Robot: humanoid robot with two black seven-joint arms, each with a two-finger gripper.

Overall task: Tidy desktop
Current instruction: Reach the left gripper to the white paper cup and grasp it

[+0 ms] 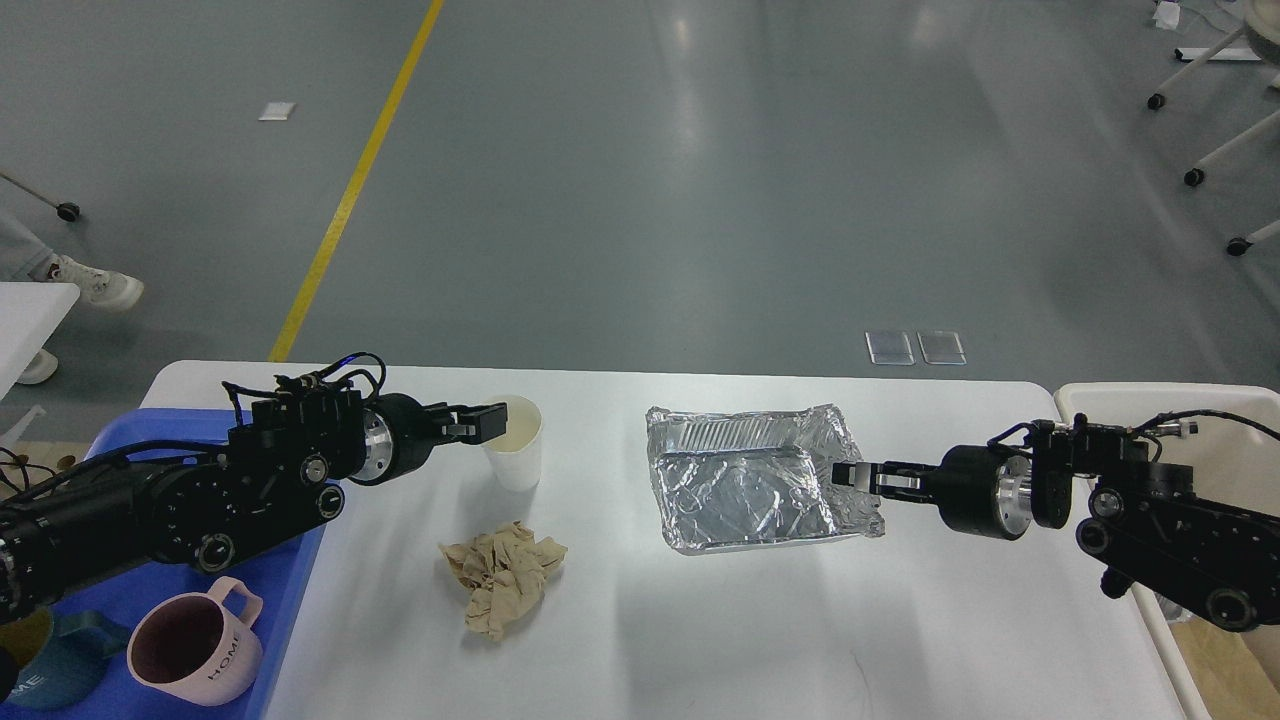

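**White desk, two arms at work on cup and foil**

The desktop (700,640) fills the lower middle of the head view, a wide white surface with rounded far corners, grey floor beyond it. On its left edge sits a blue tray (290,600); past its right edge stands a cream-white bin (1090,400), only partly in view.

The left arm reaches in over the tray, and the left gripper (490,422) sits at the rim of a white paper cup (517,455) that stands upright on the desk. One finger lies against the near side of the rim, but the other cannot be made out — whether the claw is clamped on the cup or merely beside it cannot be told.

The right arm comes in over the bin. The right gripper (848,476) meets the right edge of a crumpled foil tray (745,490), its fingers drawn together on the foil rim.

Nearer the robot, in front of the cup and left of the foil, lies a crumpled brown paper napkin (503,575), touching neither. On the blue tray stands a pink mug (195,650), upright — a dark blue mug (45,675) just beside it at the view's edge.
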